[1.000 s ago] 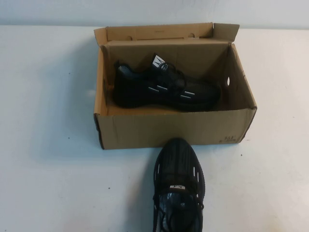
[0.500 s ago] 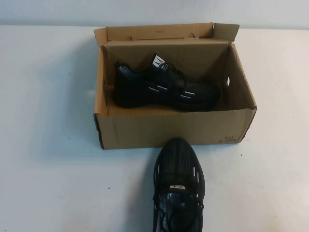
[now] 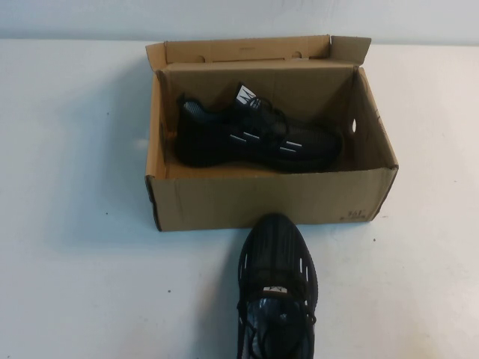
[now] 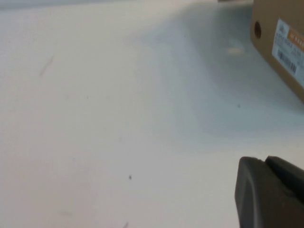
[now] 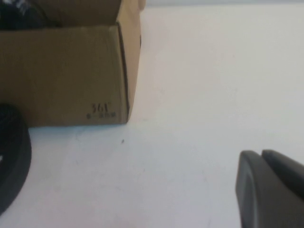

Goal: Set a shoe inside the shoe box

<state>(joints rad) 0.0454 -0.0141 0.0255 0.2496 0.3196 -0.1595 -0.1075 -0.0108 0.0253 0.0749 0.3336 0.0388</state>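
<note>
Count on my table: two shoes, one box, two grippers.

I log one shoe box, open; one shoe inside it; one black mate on the white table outside the box's near wall. I also tally one left gripper and one right gripper, each low over bare tabletop, seen only by its own wrist camera.

White table under shoe box and mate sneaker.
</note>
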